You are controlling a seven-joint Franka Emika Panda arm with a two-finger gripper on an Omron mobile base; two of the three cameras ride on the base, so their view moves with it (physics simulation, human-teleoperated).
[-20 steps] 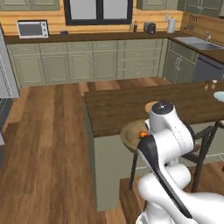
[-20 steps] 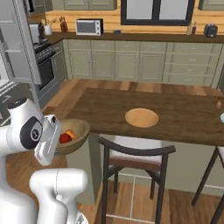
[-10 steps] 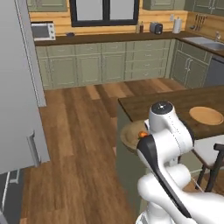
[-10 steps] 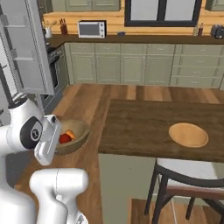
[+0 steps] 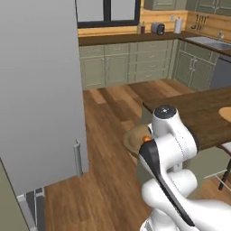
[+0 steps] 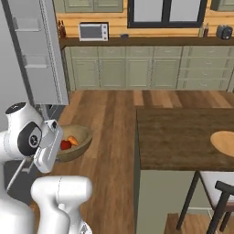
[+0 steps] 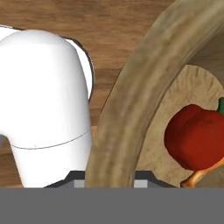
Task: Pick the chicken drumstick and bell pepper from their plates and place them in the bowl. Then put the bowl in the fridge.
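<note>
Two pieces of food already lie inside the bowl (image 6: pixel 73 142): the red bell pepper (image 7: pixel 197 136) sits on the bowl's floor, and the thin orange bone end of the chicken drumstick (image 7: pixel 202 176) pokes out from under it, the two touching. In the right base view they show as a red lump beside an orange one, low in the hollow, which is probably why they ride steady while the bowl is off any counter, hanging over the wooden floor. The claw (image 7: pixel 111 177) is pressed together on the bowl's thick rim, which passes straight down between its tips in the hand view; pinching the rim is the sensible hold for a vessel too wide to span. The bowl looks roughly level and tucked close against the arm's body, likely to keep the load near the base while it drives. One wooden plate (image 6: pixel 224 142) lies bare near the right edge of the right base view, well apart from the bowl. The fridge (image 5: pixel 38 90) stands open close by on the left, its door bins (image 6: pixel 34 55) showing, so the loading seems done and the carry to a shelf is the step in hand.
</note>
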